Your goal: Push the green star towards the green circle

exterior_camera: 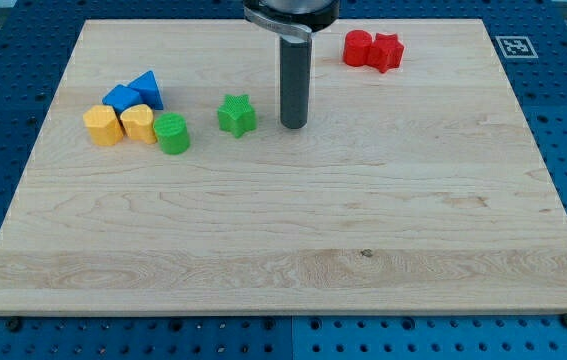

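The green star (236, 115) lies on the wooden board left of centre near the view's top. The green circle (173, 133) stands a short way to the star's lower left, apart from it. My tip (293, 124) rests on the board just right of the green star, with a small gap between them. The rod rises straight up to the view's top edge.
A yellow hexagon block (103, 125) and a yellow heart-like block (139, 123) sit left of the green circle, the latter touching it. Two blue blocks (135, 93) lie above them. A red circle (358, 47) and red star (387, 52) sit at the top right.
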### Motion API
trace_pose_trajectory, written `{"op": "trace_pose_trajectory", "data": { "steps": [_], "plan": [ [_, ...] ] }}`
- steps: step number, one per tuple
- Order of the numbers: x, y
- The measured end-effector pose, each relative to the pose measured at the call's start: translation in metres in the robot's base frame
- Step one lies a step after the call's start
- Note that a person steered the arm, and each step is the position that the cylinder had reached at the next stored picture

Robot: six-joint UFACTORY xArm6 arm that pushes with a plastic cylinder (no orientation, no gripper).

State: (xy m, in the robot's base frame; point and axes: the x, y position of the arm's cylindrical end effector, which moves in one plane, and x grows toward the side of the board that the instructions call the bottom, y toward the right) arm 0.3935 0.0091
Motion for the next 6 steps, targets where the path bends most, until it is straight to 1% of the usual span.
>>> {"op": "trace_pose_trajectory", "data": {
  "steps": [1, 3, 5, 6],
  "plan": [
    [0.0, -0.014],
    [-0.004, -0.067],
    [-0.019, -0.096],
    [-0.022, -0.132]
  ]
}}
